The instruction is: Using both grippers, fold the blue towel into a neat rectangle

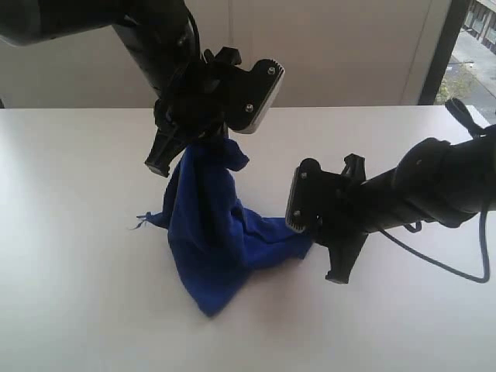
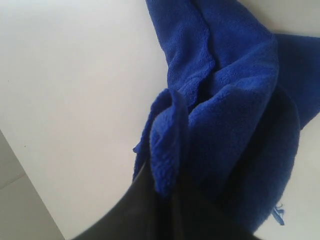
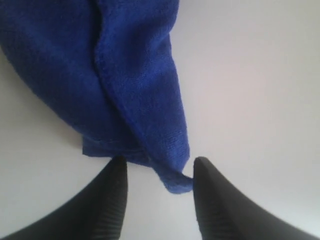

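Now the left gripper (image 1: pixel 211 139), clamped on the towel (image 1: pixel 213 232), holds one end above the table (image 1: pixel 77 310); the right gripper (image 3: pixel 159 172), jaws spread, straddles the low corner on the table, ready to pinch.

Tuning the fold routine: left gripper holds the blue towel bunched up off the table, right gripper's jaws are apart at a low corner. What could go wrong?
1. The right gripper straddles only the tip of a corner of the blue towel; closing may pinch just a sliver that slips out on lifting.
2. The left gripper clamps a bunched wad, and the cloth hangs twisted, so spreading it may leave creases, not a flat rectangle.
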